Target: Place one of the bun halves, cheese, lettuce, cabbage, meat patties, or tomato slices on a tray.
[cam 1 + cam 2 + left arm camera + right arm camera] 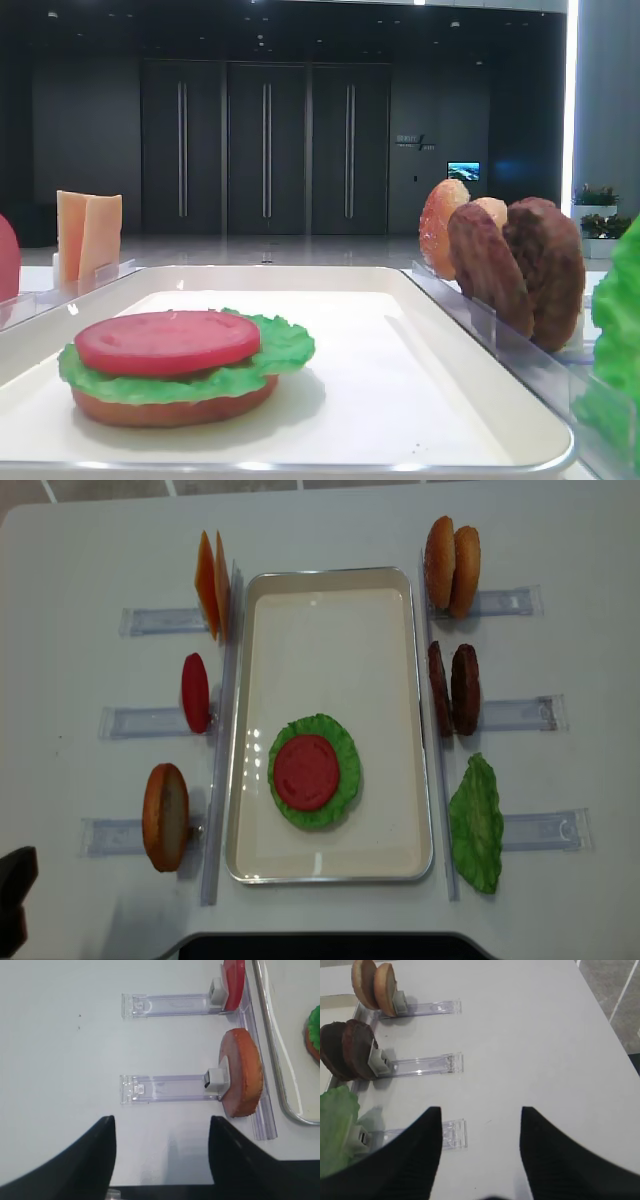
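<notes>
On the wide off-white rectangular tray we see a stack toward its near left: a tan bun half at the bottom, a ruffled green lettuce leaf on it, and a flat red tomato slice on top. Our left gripper hangs over bare table left of the tray, black fingers apart, holding nothing. Our right gripper is likewise spread and empty beside the loose green lettuce leaf.

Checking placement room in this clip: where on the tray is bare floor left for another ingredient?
The tray's far half, from the stacked lettuce and tomato slice to the far rim, is bare. The near end also has room: a broad strip is bare to the right of the stack.
</notes>
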